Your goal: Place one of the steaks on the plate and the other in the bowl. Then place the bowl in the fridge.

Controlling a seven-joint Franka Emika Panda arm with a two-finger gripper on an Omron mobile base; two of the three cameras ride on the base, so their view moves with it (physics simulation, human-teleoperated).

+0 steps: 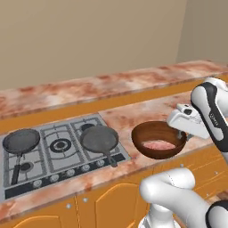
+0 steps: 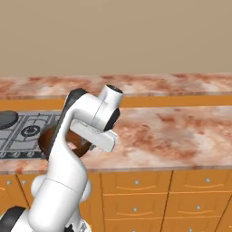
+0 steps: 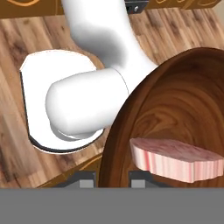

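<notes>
The dark brown wooden bowl hangs over the counter's front edge, just right of the stove. Inside it lies the pale pink steak. My gripper is at the bowl's right rim, shut on it. In the hand view the bowl curves up from between the finger tips, my gripper pinches its rim, and the pink steak rests on the inner wall. From the right base view the bowl peeks out behind my arm. The plate, the deep red steak and the fridge are out of view.
A stove with two dark frying pans lies left of the bowl. The marble counter runs on to the right, with orange cabinets under it. Wooden floor shows beneath the bowl.
</notes>
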